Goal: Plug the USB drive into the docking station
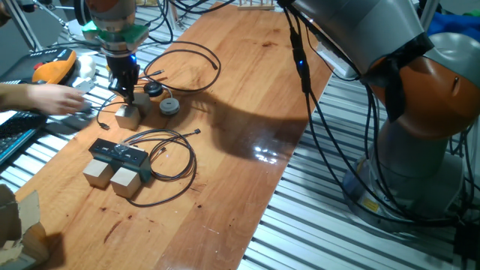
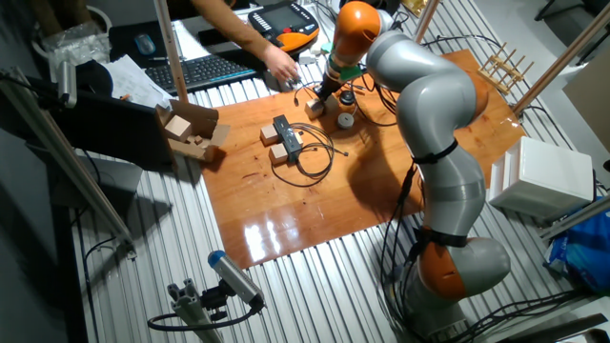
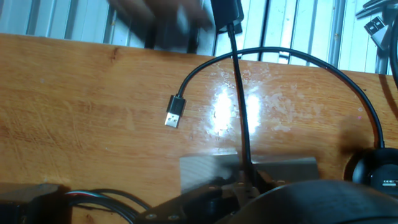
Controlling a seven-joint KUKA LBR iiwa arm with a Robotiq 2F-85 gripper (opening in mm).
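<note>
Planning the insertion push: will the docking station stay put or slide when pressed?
Likely slides: the docking station is a slim flat bar, probably light, on smooth glossy table. Two wooden cubes beside it may brace it. Its thin looped cable looks floppy, offering little restraint.

Docking station [image 2: 286,134] lies against two pale wooden cubes [image 2: 274,144] on the wooden table [image 2: 381,181], cable looped beside it. Gripper [image 2: 319,98] sits low over another cube (fingers nearly closed). Person's hand [image 2: 282,67] nearby.
</note>
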